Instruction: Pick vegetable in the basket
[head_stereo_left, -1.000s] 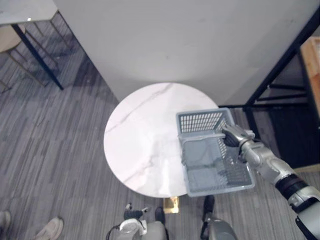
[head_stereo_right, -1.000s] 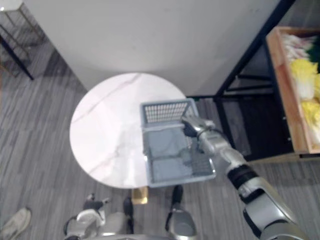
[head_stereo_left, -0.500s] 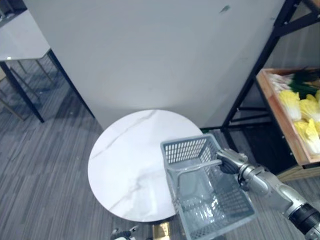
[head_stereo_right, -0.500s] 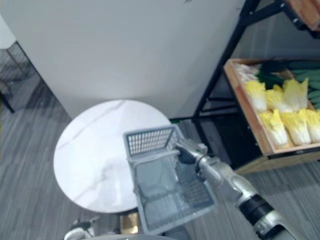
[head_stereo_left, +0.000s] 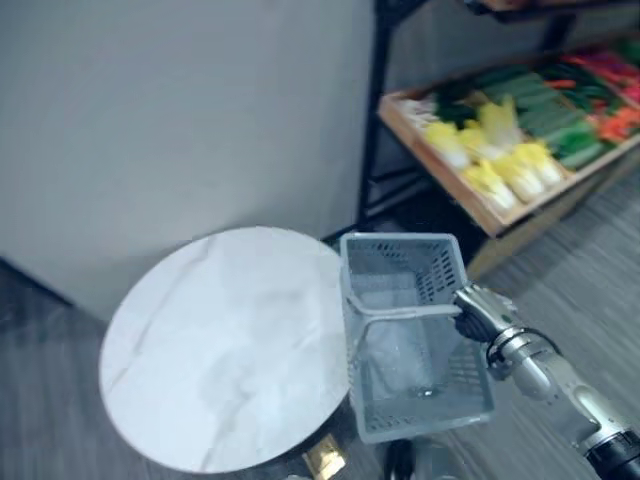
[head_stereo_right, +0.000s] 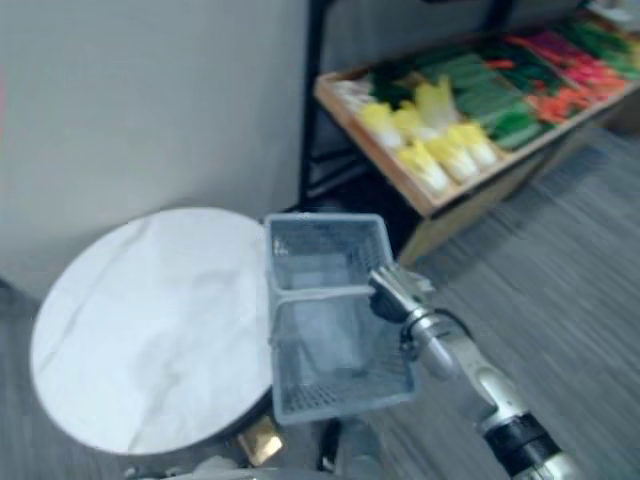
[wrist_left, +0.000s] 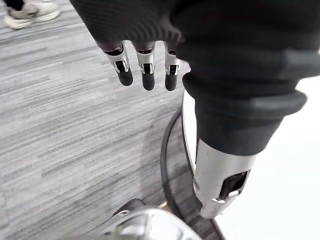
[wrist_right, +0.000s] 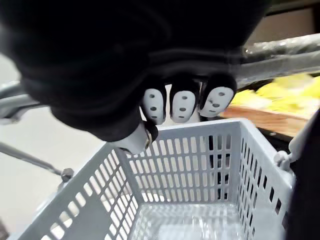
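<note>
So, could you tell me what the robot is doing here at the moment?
The robot's right hand is curled round the handle of a grey basket, holding it beside the edge of the round white table. The basket looks empty. A wooden tray of vegetables stands further off to the right, so nothing has been picked yet. The left hand hangs open over the floor.

Things we see only partly
The vegetables (head_stereo_left: 510, 165) on the shelf (head_stereo_left: 440, 172) are blurred and cut by the edge, but we can still make out napa cabbages; the right hand (head_stereo_left: 478, 314), curled, hides part of the basket handle (head_stereo_left: 405, 313).
</note>
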